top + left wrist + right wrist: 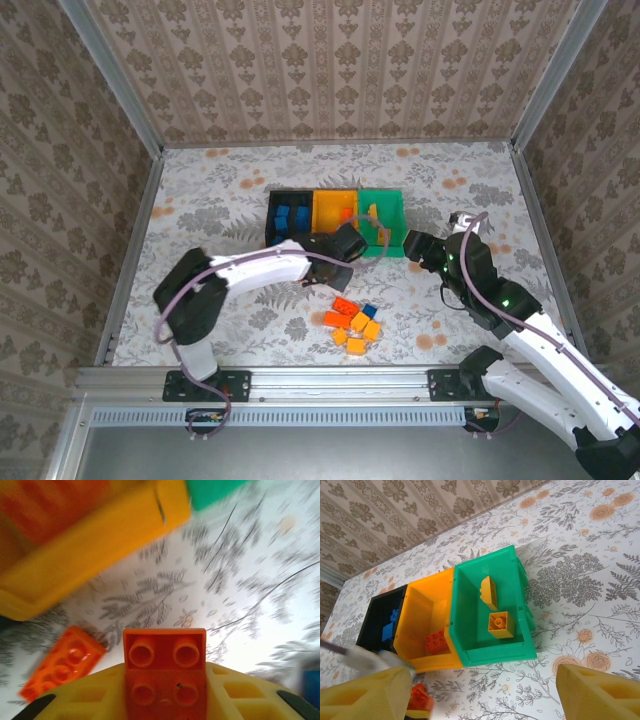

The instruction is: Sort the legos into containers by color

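While the left claw (346,244) is pinching a red-orange brick (165,675) just beside the yellow-orange bin (90,555), I am thinking it should go up over the near wall and let go above the middle, where another red brick (438,641) is lying. The right claw (482,682) is hanging spread wide, holding nothing, near the green bin (495,655). More legos (350,325) are sitting in a pile on the table (220,200). The left wrist picture is looking blurry, so the bin's edge is a little soft, the claw's fingers are getting cut off at the bottom, and I cannot tell how high the brick is.
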You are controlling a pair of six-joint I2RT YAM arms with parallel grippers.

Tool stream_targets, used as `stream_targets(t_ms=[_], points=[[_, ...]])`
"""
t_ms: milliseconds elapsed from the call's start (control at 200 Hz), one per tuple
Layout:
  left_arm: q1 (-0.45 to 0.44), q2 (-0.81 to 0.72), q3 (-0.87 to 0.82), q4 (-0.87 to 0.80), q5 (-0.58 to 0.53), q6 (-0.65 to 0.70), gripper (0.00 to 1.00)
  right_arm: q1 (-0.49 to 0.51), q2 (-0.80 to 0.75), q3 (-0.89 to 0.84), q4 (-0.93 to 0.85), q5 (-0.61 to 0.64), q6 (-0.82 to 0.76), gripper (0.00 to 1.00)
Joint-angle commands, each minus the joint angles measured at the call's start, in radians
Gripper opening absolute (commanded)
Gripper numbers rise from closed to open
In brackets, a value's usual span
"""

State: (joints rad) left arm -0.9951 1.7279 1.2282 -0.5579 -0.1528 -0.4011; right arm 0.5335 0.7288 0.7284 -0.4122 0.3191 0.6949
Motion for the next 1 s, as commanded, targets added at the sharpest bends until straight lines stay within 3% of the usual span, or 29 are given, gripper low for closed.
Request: stream_targets(t_ms=[0, 205, 380, 485, 595, 795, 995], points=[[0.070, -0.095, 0.044, 0.019, 0.038, -0.037, 0.39, -0.007, -0.002, -0.023, -0.007, 0.028, 0.025, 0.78], [0.196, 0.021, 0.196, 0.056, 0.109, -0.052, 0.39, -0.009, 0.034, -0.043, 0.010, 0.009, 0.033, 0.78], [0.230, 0.209, 0.402, 0.013, 0.096, -0.039, 0.39, -0.012, 0.046, -0.061, 0.017, -0.022, 0.034, 0.78], [0.243, 0.283, 0.477, -0.009, 0.095, -0.045, 0.45, -0.011, 0.055, -0.067, 0.018, -0.065, 0.019, 0.78], [0.252, 0.311, 0.504, -0.010, 0.107, -0.052, 0.58, -0.012, 0.081, -0.074, 0.018, -0.144, -0.012, 0.78], [0.246, 0.207, 0.456, 0.043, 0.160, -0.077, 0.82, 0.005, 0.149, -0.109, 0.032, -0.316, -0.065, 0.78], [0.193, -0.016, 0.293, 0.123, 0.197, -0.095, 0.98, 0.157, 0.244, -0.123, 0.003, -0.345, -0.095, 0.78]])
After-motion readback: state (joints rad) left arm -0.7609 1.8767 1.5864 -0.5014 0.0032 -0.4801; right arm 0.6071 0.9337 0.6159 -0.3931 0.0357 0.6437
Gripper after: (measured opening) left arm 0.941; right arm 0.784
